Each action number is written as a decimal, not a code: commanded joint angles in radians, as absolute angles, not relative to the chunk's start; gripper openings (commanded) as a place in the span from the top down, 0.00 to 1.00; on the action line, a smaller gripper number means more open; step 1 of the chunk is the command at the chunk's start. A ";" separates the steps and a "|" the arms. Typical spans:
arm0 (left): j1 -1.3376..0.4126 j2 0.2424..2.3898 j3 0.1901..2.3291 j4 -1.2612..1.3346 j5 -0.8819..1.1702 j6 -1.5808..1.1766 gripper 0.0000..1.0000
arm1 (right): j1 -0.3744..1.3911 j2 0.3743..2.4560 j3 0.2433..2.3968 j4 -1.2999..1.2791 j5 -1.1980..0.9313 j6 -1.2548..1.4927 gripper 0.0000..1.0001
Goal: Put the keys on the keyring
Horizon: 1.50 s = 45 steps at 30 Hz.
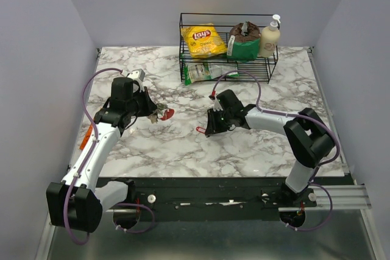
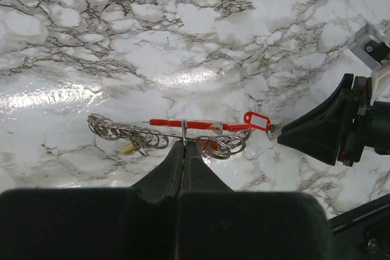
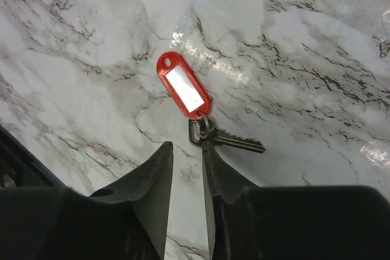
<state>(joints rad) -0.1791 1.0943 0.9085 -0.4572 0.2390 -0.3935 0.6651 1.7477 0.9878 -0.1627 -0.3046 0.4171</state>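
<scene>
My left gripper [image 1: 153,111] is shut on the thin metal keyring [image 2: 183,133] of a bunch with a red oval loop [image 2: 189,125] and several steel rings [image 2: 122,132], held well above the table. The bunch also shows in the top view [image 1: 163,114]. A metal key [image 3: 236,142] with a red label tag [image 3: 183,86] lies flat on the marble. My right gripper [image 3: 186,147] is open with a narrow gap right at it, its right fingertip [image 3: 208,150] at the key's head. The same tag shows in the top view [image 1: 200,130] and the left wrist view [image 2: 257,120].
A black wire rack [image 1: 228,53] at the back holds a yellow Lay's bag [image 1: 204,39], a dark pouch [image 1: 244,39] and a pump bottle [image 1: 269,38]. A green packet [image 1: 204,72] lies on its lower shelf. An orange pack [image 1: 90,133] lies by the left edge.
</scene>
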 commanded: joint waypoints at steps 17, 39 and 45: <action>-0.192 1.094 0.920 -0.431 0.216 -0.393 1.00 | 0.650 1.804 1.019 -0.133 -0.324 0.428 0.72; -0.199 1.091 0.920 -0.436 0.209 -0.388 1.00 | 0.649 1.853 1.066 -0.135 -0.333 0.425 0.72; -0.199 1.092 0.919 -0.433 0.209 -0.388 1.00 | 0.649 1.853 1.077 -0.129 -0.353 0.396 0.72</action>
<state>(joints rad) -0.1925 1.0946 0.9085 -0.4576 0.2192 -0.3927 0.6529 1.8385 1.0485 -0.1390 -0.3260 0.4248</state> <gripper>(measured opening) 0.012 0.280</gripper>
